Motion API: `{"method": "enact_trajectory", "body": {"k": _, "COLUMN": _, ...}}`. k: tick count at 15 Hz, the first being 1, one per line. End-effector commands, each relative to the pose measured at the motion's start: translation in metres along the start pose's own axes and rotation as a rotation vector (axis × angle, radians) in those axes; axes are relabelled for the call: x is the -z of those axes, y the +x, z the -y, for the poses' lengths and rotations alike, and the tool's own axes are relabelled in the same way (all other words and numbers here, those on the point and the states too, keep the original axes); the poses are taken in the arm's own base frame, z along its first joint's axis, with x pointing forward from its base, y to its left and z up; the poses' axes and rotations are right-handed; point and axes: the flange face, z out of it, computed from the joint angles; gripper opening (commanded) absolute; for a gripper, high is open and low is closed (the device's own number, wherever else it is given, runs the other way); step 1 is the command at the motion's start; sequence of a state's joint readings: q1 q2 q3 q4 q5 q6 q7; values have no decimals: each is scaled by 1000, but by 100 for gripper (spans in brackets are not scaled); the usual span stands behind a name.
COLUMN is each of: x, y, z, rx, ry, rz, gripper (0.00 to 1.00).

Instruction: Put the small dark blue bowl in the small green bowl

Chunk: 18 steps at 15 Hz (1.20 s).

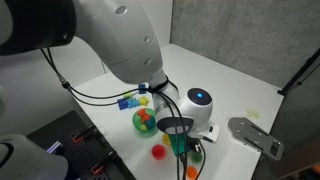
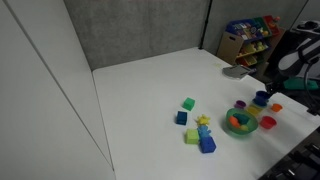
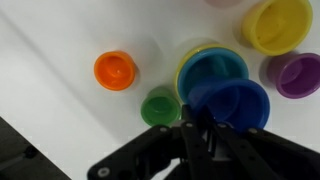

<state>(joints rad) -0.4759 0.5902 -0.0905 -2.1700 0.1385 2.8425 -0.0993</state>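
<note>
Arm: in an exterior view the white arm (image 1: 120,40) fills the upper left and bends down over the tabletop (image 1: 250,95), with black cables looping beside its wrist.
Wrist: it is turned downward, so the pincer (image 1: 178,128) points at the tabletop, just beside the large green bowl (image 1: 144,120) that holds coloured blocks.
Pincer: in the wrist view the pincer (image 3: 200,118) comes in from the bottom edge. Its dark fingers are drawn close together, pinching the near rim of the small dark blue bowl (image 3: 235,105).
Small dark blue bowl: it is in the pincer's grip and overlaps the lower edge of the lighter blue bowl (image 3: 212,68), which is ringed by a yellow-green rim. It is clear of the tabletop.
Small green bowl: the small green bowl (image 3: 160,105) sits upright on the tabletop, just beside the pincer's fingers and the dark blue bowl, on the side toward the orange bowl (image 3: 115,70).
Other small bowls: a yellow bowl (image 3: 275,25) and a purple bowl (image 3: 295,75) lie near the picture's right edge.
Loose blocks: in an exterior view, several blocks (image 2: 196,122) lie scattered on the tabletop beside the large green bowl.
</note>
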Motion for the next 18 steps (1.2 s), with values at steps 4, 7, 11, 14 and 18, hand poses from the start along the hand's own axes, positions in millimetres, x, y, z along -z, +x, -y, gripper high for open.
{"method": "enact_trajectory", "body": {"k": 4, "x": -10, "y": -2, "z": 0, "rx": 18, "ry": 39, "rz": 9, "gripper": 5}}
{"method": "enact_trajectory", "body": {"k": 7, "x": -13, "y": -6, "z": -2, "rx": 12, "ry": 44, "rz": 21, "gripper": 5}}
{"method": "enact_trajectory", "body": {"k": 11, "x": -14, "y": -10, "z": -8, "rx": 5, "ry": 44, "rz": 35, "gripper": 36}}
{"method": "enact_trajectory", "body": {"k": 14, "x": -7, "y": -13, "z": -6, "rx": 20, "ry": 47, "rz": 38, "gripper": 47}}
{"method": "enact_trajectory", "body": {"k": 18, "x": 17, "y": -16, "z": 8, "rx": 100, "ry": 66, "rz": 27, "gripper": 81}}
